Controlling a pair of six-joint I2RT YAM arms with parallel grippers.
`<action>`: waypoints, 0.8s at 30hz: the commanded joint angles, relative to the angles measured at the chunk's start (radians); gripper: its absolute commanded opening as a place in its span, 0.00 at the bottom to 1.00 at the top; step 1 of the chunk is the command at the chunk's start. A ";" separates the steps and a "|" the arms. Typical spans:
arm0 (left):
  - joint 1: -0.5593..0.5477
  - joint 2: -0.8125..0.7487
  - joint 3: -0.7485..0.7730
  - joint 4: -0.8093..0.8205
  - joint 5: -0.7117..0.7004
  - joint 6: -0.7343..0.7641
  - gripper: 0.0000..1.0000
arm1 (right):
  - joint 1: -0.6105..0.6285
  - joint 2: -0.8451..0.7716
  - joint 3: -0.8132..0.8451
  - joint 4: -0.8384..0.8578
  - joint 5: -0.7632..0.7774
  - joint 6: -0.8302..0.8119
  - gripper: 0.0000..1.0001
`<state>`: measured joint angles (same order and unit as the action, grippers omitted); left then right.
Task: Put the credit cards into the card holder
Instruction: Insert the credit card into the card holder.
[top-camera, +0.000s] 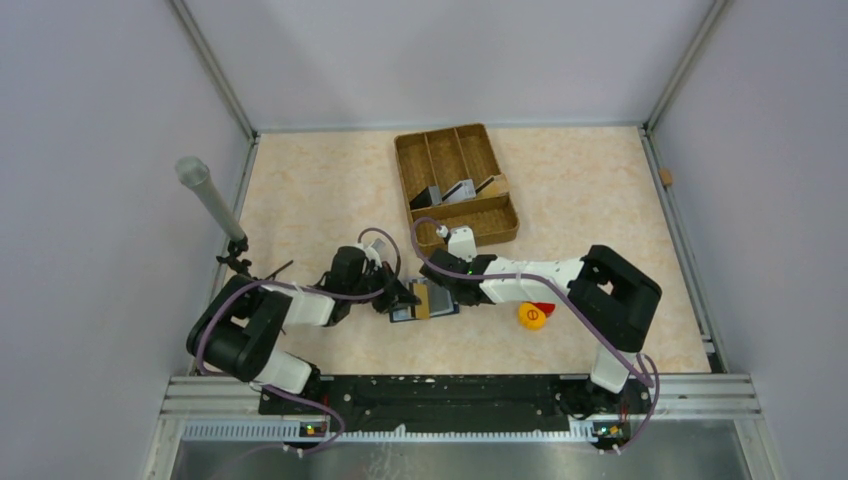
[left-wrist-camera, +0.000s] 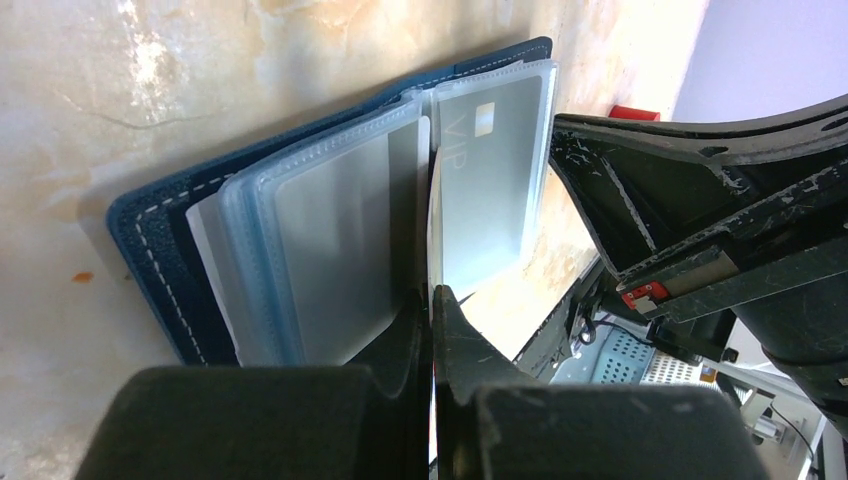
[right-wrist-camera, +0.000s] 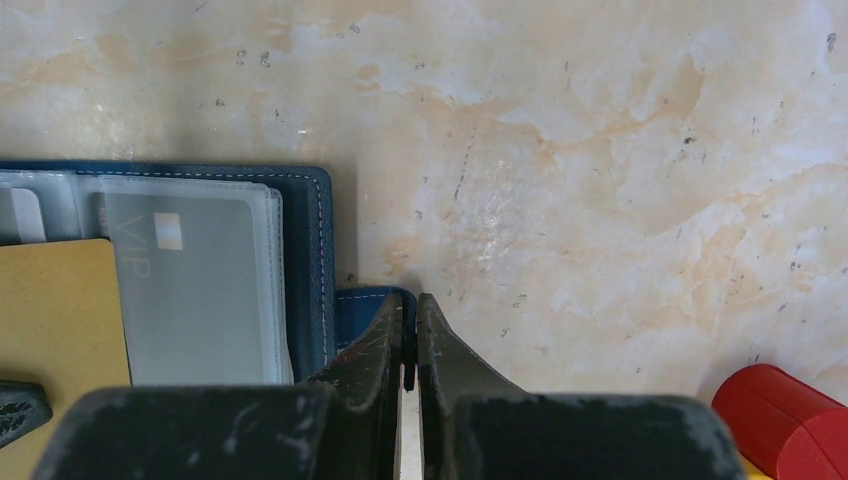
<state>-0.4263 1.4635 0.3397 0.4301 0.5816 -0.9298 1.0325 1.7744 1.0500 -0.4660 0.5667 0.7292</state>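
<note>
Holding left claw (left-wrist-camera: 430, 300) pressed together at the gold card, right claw (right-wrist-camera: 410, 335) pressed together at the holder's snap tab (right-wrist-camera: 365, 305). Showing holder open on desk (right-wrist-camera: 600, 150) between both claws, grey card (right-wrist-camera: 190, 290) in sleeve, gold card (right-wrist-camera: 60, 330) on top.

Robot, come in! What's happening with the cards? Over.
Left gripper shut on gold card, right gripper shut on card holder tab. VIP card sleeved, gold card on top. Nothing blocking.
</note>
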 joint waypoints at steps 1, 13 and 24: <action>0.010 0.042 0.020 0.055 0.004 0.029 0.00 | 0.006 0.040 0.018 -0.032 0.009 0.009 0.00; 0.023 0.130 0.003 0.188 0.001 0.029 0.00 | 0.006 0.039 0.023 -0.039 0.006 0.007 0.00; 0.023 0.173 -0.001 0.244 -0.005 0.044 0.00 | 0.005 0.039 0.023 -0.042 0.007 0.007 0.00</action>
<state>-0.4080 1.6096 0.3443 0.6472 0.6357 -0.9226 1.0325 1.7782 1.0557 -0.4778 0.5785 0.7292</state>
